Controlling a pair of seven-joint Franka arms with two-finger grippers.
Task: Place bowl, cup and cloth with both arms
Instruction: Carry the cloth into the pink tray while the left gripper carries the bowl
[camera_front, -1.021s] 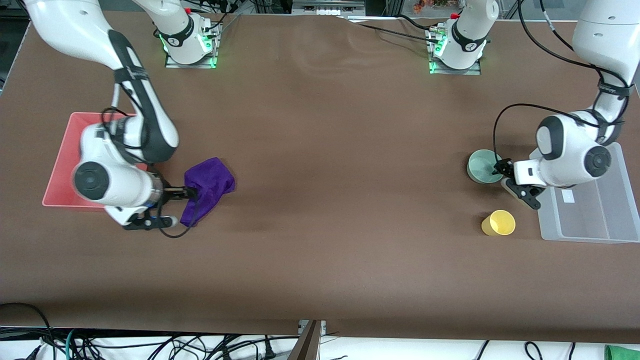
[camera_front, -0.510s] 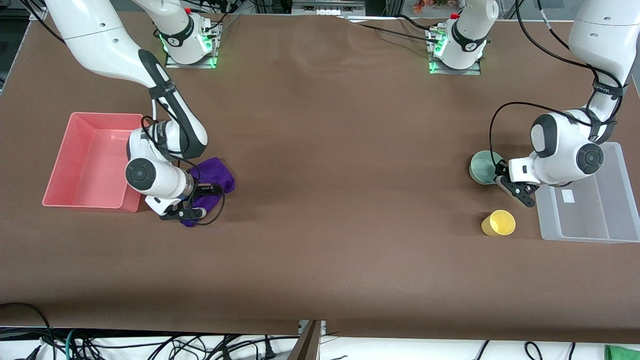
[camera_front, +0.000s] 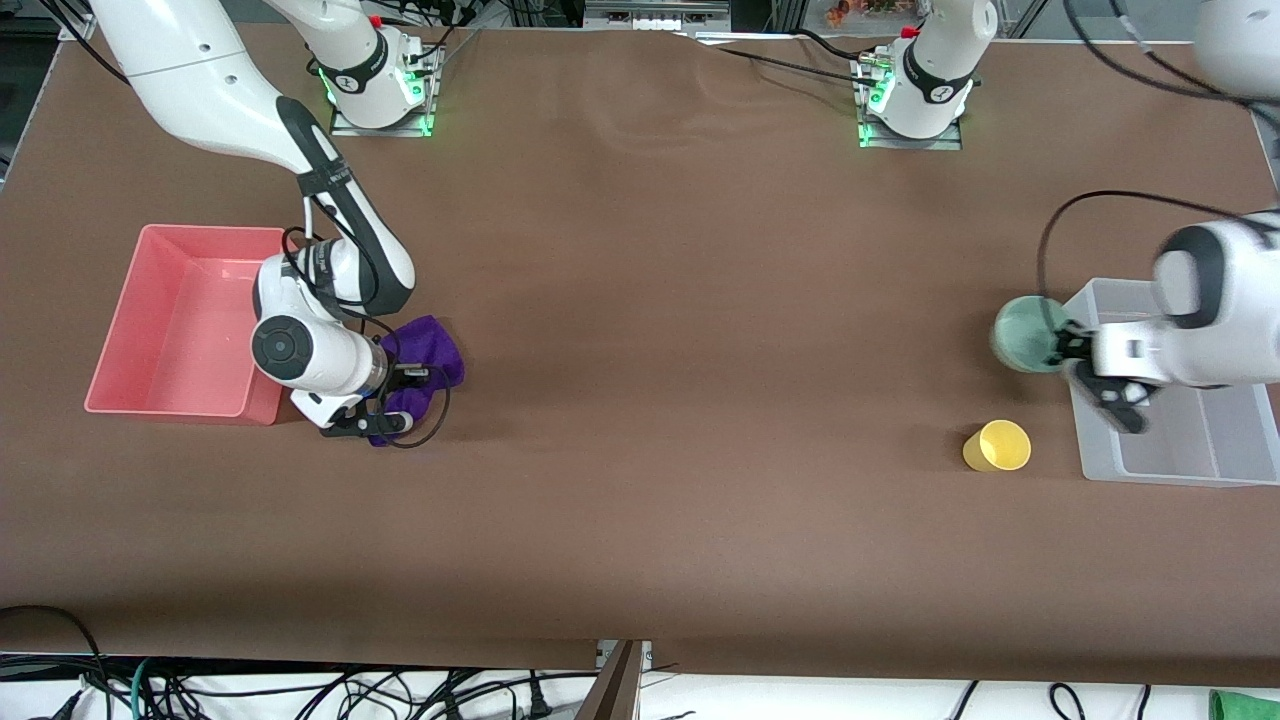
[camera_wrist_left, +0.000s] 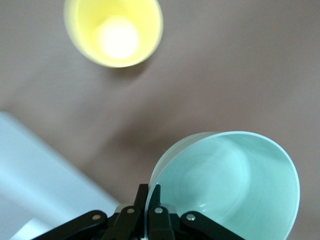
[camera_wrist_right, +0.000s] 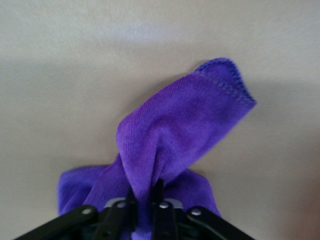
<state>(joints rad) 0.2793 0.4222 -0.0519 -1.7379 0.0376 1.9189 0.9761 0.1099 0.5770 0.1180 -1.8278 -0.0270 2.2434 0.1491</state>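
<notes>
Front view: left gripper (camera_front: 1062, 347), clamped on the mint-green bowl (camera_front: 1022, 335), now carried toward the clear bin (camera_front: 1180, 450), cup (camera_front: 997, 446) untouched; right gripper (camera_front: 418, 377) pinching the purple cloth (camera_front: 435, 345) beside the pink tray (camera_front: 130, 320).

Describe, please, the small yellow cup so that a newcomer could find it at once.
Start at the clear plastic bin at the left arm's end of the brown table. The small plain yellow cup stands on the table beside it. Unlike the wider pale mint-green bowl held by the left gripper, it is narrower and untouched.
</notes>
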